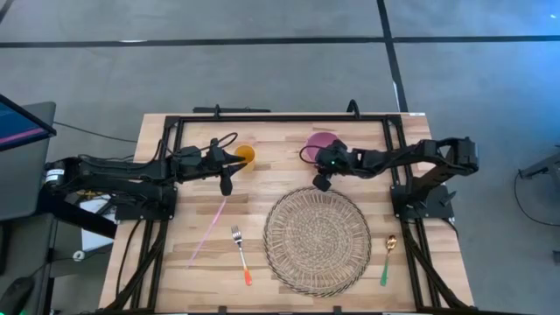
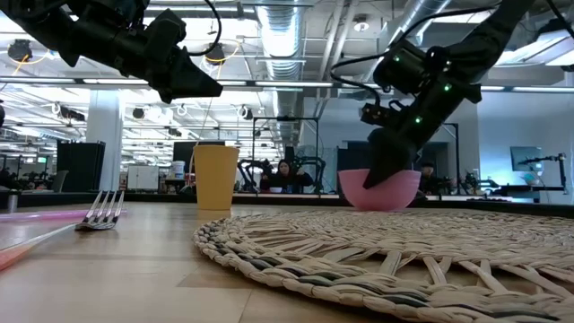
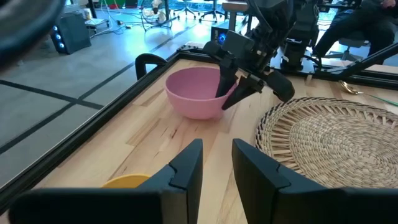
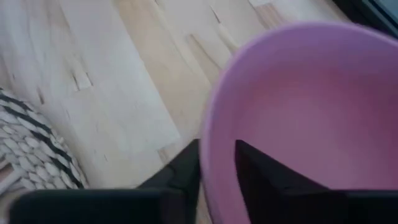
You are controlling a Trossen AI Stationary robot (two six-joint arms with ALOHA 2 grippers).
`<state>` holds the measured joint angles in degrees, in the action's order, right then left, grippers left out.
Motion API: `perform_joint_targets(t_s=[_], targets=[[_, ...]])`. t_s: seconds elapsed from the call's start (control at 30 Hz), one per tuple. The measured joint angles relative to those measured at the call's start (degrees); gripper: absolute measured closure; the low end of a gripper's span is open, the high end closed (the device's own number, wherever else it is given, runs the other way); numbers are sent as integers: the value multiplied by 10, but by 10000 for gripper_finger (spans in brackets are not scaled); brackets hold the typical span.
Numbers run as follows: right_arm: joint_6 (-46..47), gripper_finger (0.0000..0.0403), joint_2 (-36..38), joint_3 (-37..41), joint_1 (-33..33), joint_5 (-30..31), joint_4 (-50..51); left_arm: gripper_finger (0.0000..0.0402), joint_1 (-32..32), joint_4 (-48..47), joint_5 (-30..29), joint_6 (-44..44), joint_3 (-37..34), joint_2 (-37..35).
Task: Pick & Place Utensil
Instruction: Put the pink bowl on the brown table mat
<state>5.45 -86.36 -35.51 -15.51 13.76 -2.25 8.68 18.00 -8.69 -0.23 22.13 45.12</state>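
A fork with an orange handle lies on the wood to the left of a round woven placemat. A gold spoon with a green handle lies to the mat's right. A pink bowl stands by the table's far edge. My right gripper is at the bowl's near rim and is closing on it. My left gripper hovers just on the near side of a yellow cup, above the wood. Its fingers are a narrow gap apart and hold nothing. My right gripper straddles the pink bowl's wall at the rim, on the side facing the placemat. One finger is inside the bowl and the other outside. The fingers slant down from above. The bowl appears to sit upright on the table.
A long pink stick lies slanting on the wood left of the fork. A black frame runs along the far edge and down both sides, by the arm bases. Bare wood shows between the cup and the bowl.
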Motion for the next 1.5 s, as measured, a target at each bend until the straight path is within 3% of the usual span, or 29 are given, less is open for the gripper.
perform_joint_targets(t_s=[0.17, 0.37, 0.5, 0.7, 1.0, 1.27, 1.5], targets=[[-9, 392, 19, 0, 2, -2, 18, 314, 0, 0, 0, 0, 0, 0], [-19, 381, 48, 0, 24, -3, 20, 314, 0, 0, 0, 0, 0, 0], [-22, 396, 84, -7, 54, -2, 28, 314, 0, 0, 0, 0, 0, 0], [-52, 393, 115, -48, 137, -2, 33, 314, 0, 0, 0, 0, 0, 0], [-99, 398, 104, -103, 271, -2, 53, 314, 0, 19, 0, 0, 0, 0], [-27, 400, 83, -118, 364, -2, 54, 314, 0, 61, 0, 0, 0, 0], [91, 400, 83, -118, 455, 12, 54, 314, 1, 71, -16, 0, 0, 0]])
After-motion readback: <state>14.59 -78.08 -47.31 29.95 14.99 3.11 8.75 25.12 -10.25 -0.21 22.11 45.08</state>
